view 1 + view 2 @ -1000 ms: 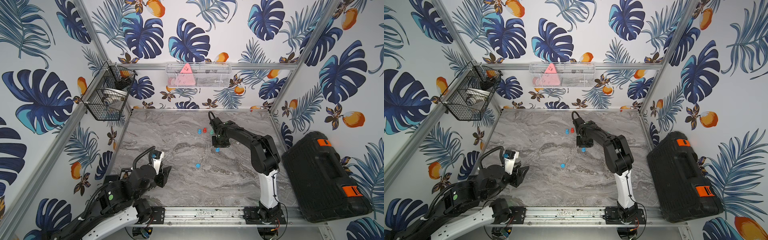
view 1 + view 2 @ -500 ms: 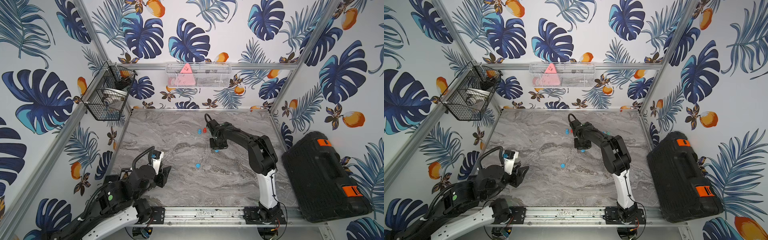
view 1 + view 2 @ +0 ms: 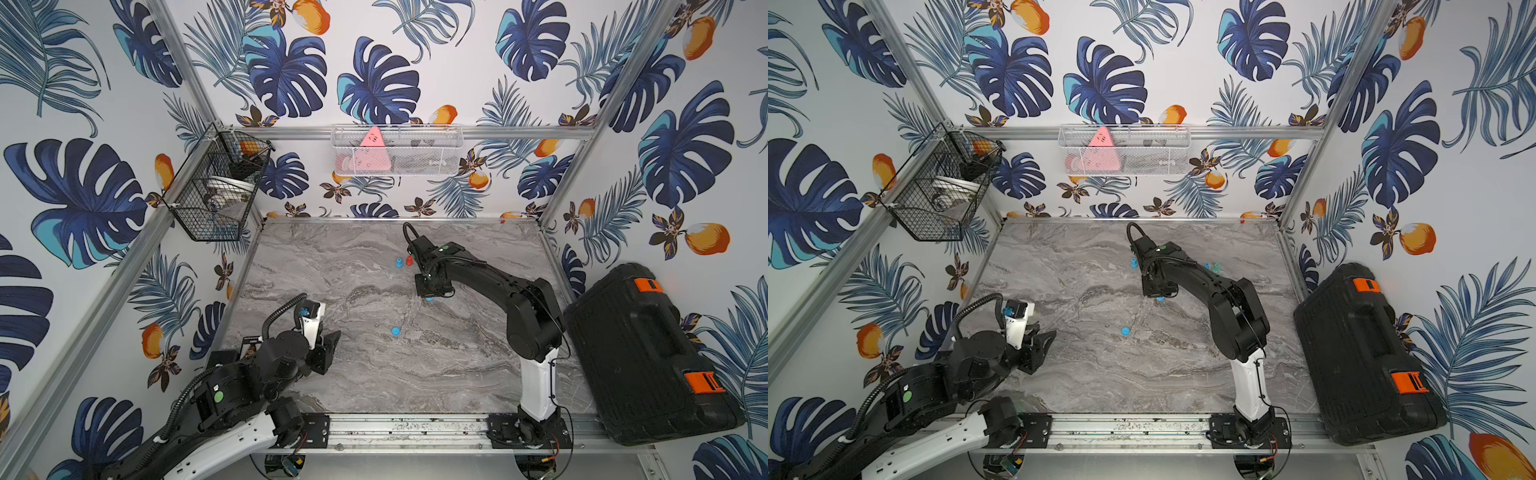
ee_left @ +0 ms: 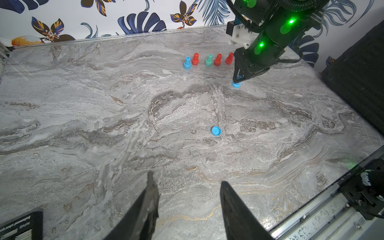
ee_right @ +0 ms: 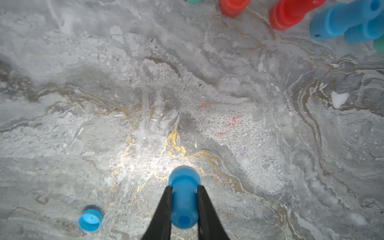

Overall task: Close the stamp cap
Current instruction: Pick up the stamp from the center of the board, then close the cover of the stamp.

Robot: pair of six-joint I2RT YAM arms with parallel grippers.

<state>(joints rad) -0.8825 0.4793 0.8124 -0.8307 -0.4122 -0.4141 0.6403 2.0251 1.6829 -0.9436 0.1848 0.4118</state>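
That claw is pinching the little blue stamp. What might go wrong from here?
The right claw grips the blue stamp by its narrow stem, so it may tilt or slip when lifted. The blue cap lies loose on the table; an off-centre push could skid it away.

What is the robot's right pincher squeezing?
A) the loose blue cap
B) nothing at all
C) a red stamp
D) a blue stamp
D: in the right wrist view the right gripper has a finger pressed against each side of the blue stamp, while the blue cap lies apart, untouched.
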